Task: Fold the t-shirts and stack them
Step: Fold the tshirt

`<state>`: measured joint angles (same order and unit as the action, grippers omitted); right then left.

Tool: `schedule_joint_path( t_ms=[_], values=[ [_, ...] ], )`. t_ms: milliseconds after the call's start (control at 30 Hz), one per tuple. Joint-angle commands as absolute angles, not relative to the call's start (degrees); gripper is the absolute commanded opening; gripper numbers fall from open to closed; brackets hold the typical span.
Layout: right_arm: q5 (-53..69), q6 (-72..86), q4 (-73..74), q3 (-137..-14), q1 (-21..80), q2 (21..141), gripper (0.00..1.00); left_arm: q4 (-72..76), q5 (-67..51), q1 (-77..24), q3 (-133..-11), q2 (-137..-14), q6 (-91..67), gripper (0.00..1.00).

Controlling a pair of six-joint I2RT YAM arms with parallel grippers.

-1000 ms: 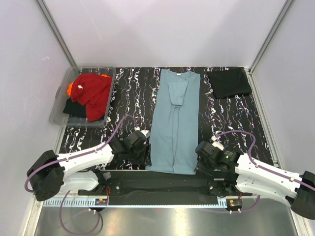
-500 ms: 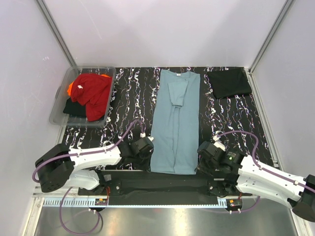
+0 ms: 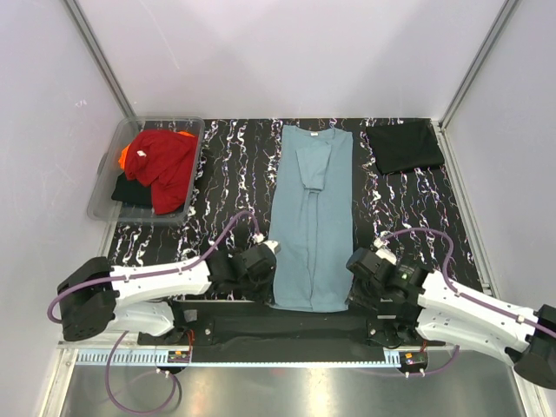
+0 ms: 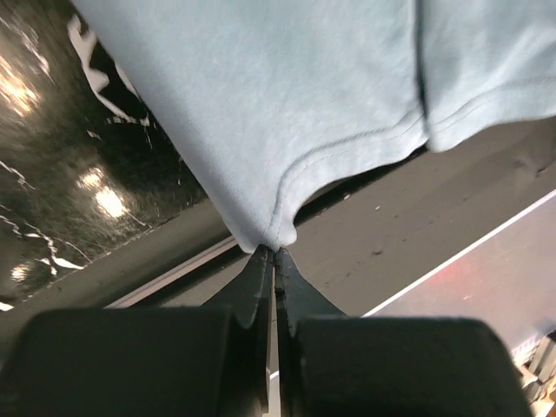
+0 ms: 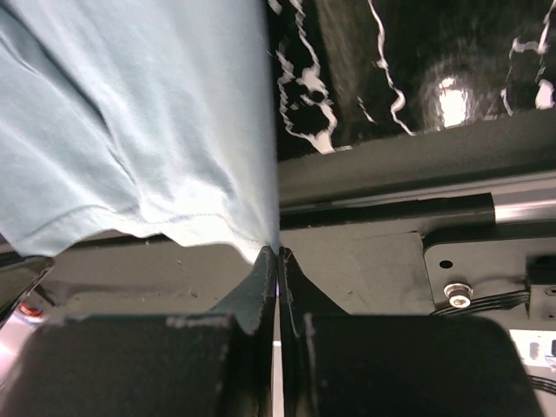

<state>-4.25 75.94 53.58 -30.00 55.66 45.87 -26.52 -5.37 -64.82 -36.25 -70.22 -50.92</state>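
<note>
Left wrist view: your left gripper (image 4: 275, 252) pinches tight on one near hem corner of the teal-blue t-shirt (image 4: 287, 95), your right gripper (image 5: 277, 252) clamping the other. Your left arm (image 3: 156, 280) and right arm (image 3: 469, 308) lie low, the shirt laid lengthwise on the marbled table (image 3: 230, 165).

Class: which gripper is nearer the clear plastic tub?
Left. The left gripper pinches the teal shirt at its near-left corner, on the side towards the tub; the right gripper pinches the near-right corner, across the shirt from it.
</note>
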Motion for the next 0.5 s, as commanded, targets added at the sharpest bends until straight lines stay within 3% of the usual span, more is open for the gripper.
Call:
schedule_joint_path(
  t_ms=[0,267,467],
  values=[
    [-10.62,71.65,53.88,-37.68,56.16,50.0,0.0,-27.68,-4.57,-62.76,-40.86,-69.43,-48.52,0.0],
    [-14.42,59.34,52.48,-47.9,51.52,63.97,0.01,-29.18,-9.22,-50.99,-48.51,-75.76,-39.29,0.0],
    [-4.94,42.82,41.85,-50.96,35.61,67.23,0.02,-29.27,-12.21,-43.87,-57.11,-83.92,-32.79,0.0]
  ],
)
